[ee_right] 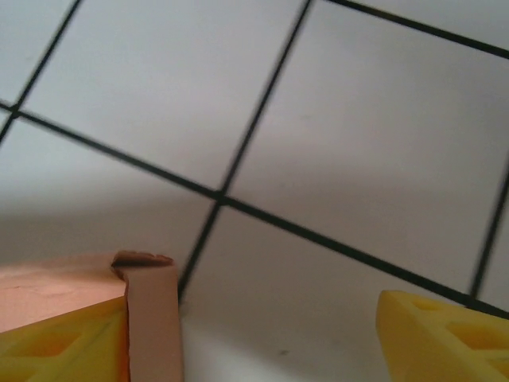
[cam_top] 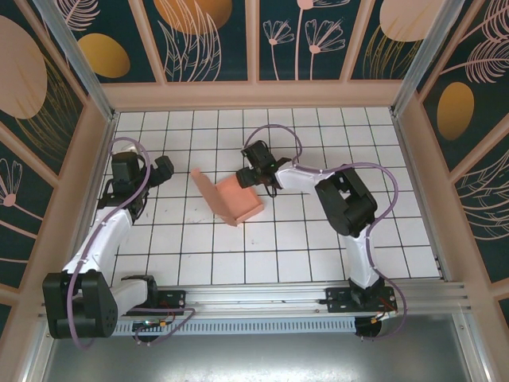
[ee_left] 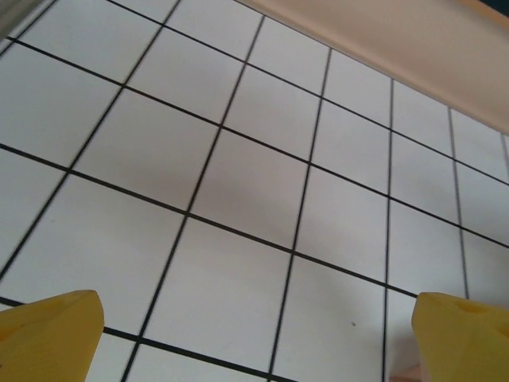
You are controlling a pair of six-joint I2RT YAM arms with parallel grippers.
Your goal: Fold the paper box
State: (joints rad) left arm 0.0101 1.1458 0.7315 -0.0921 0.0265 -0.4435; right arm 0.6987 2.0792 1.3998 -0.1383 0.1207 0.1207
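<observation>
The paper box [cam_top: 237,200] is salmon-pink card lying on the white grid floor mid-table, with one flap [cam_top: 207,188] standing up on its left side. My right gripper [cam_top: 249,177] is at the box's far right corner. In the right wrist view its yellow fingers [ee_right: 441,338] stand apart, and a box wall [ee_right: 153,322] rests against the inner side of the left finger. My left gripper [cam_top: 165,168] hovers over bare tiles left of the box, apart from it. Its fingertips [ee_left: 48,330] are spread wide with only floor between them.
Peach-coloured walls [cam_top: 254,94] ring the tiled floor on three sides. The arm bases sit on a metal rail [cam_top: 262,298] at the near edge. Bare tiles stretch in front of the box and to the right.
</observation>
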